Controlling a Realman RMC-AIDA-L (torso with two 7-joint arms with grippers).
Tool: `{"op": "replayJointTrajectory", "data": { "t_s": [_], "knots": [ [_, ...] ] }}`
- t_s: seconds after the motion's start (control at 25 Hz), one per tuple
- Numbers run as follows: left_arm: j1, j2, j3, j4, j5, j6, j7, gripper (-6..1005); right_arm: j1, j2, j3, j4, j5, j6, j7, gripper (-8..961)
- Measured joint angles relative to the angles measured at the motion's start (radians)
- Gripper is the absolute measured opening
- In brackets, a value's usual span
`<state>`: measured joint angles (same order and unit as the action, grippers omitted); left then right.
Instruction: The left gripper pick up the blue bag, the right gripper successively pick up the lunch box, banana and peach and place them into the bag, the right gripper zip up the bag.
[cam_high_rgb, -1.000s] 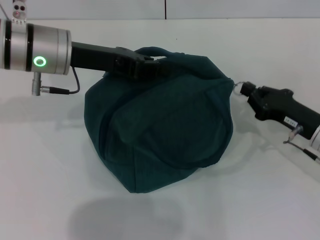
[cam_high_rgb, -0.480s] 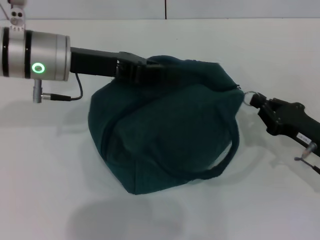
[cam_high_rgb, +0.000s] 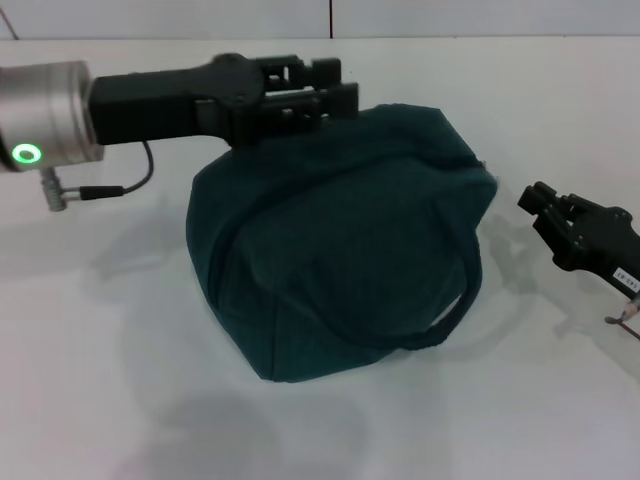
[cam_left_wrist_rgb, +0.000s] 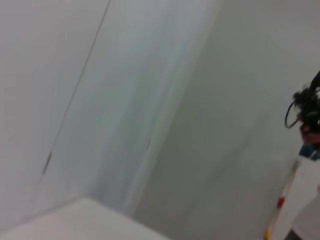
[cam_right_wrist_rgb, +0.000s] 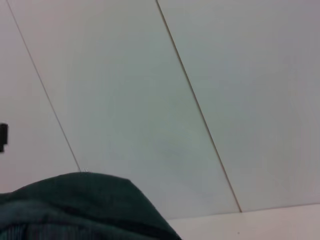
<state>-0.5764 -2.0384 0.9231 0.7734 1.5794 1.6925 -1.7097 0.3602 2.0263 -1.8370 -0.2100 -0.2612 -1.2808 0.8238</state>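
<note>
The blue bag (cam_high_rgb: 340, 240) sits slumped on the white table (cam_high_rgb: 90, 330), and its top looks closed. Its strap (cam_high_rgb: 455, 310) hangs down the right side. My left gripper (cam_high_rgb: 345, 85) is open just above the bag's top left edge and holds nothing. My right gripper (cam_high_rgb: 538, 208) is almost shut a short way to the right of the bag and does not touch it. The bag's top also shows in the right wrist view (cam_right_wrist_rgb: 75, 207). The lunch box, banana and peach are not visible.
The left arm's silver wrist with a green light (cam_high_rgb: 25, 153) and a cable (cam_high_rgb: 120, 185) reaches in from the left. A white wall (cam_high_rgb: 330, 15) stands behind the table. The wrist views show mostly the wall.
My left gripper has let go of the bag's top and risen slightly. My right gripper has released the zipper pull and drawn back to the right. The bag has settled lower.
</note>
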Motion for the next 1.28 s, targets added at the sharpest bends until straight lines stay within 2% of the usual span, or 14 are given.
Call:
{"op": "replayJointTrajectory", "data": {
  "t_s": [0.2,0.44,0.56,0.68,0.76,0.96,1.04,1.08,1.16,1.24,1.28],
  "knots": [
    [0.028,0.003,-0.001,0.000,-0.030,0.011,0.040,549,0.000,-0.001,0.004,0.000,0.001,-0.001,-0.003,143],
    [0.063,0.000,-0.001,-0.001,-0.033,0.012,0.120,574,-0.008,-0.007,0.093,0.002,0.002,-0.042,-0.014,342],
    [0.083,0.000,-0.001,-0.001,-0.037,0.019,0.160,587,-0.018,-0.017,0.144,0.001,0.000,-0.144,-0.019,479],
    [0.101,0.000,-0.001,-0.001,-0.037,0.043,0.190,600,-0.016,-0.035,0.166,-0.009,-0.006,-0.297,-0.037,600],
    [0.116,0.000,-0.001,0.002,-0.037,0.064,0.208,608,-0.003,-0.054,0.165,-0.027,-0.016,-0.384,-0.047,660],
    [0.152,-0.001,-0.004,0.008,-0.049,0.100,0.224,629,0.056,-0.144,0.168,-0.133,-0.169,-0.434,0.113,810],
    [0.169,0.000,-0.015,0.009,-0.052,0.105,0.226,638,0.105,-0.191,0.168,-0.157,-0.249,-0.429,0.228,835],
    [0.177,0.000,-0.023,0.009,-0.052,0.106,0.233,642,0.119,-0.202,0.168,-0.161,-0.270,-0.429,0.257,848],
    [0.192,0.002,-0.032,0.007,-0.053,0.111,0.254,651,0.179,-0.240,0.169,-0.166,-0.362,-0.431,0.359,872],
    [0.207,0.005,-0.035,0.004,-0.052,0.117,0.274,659,0.219,-0.260,0.169,-0.173,-0.438,-0.436,0.418,885],
    [0.207,0.005,-0.035,0.004,-0.052,0.117,0.274,705,0.239,-0.268,0.169,-0.181,-0.475,-0.438,0.447,885]
  ]
}}
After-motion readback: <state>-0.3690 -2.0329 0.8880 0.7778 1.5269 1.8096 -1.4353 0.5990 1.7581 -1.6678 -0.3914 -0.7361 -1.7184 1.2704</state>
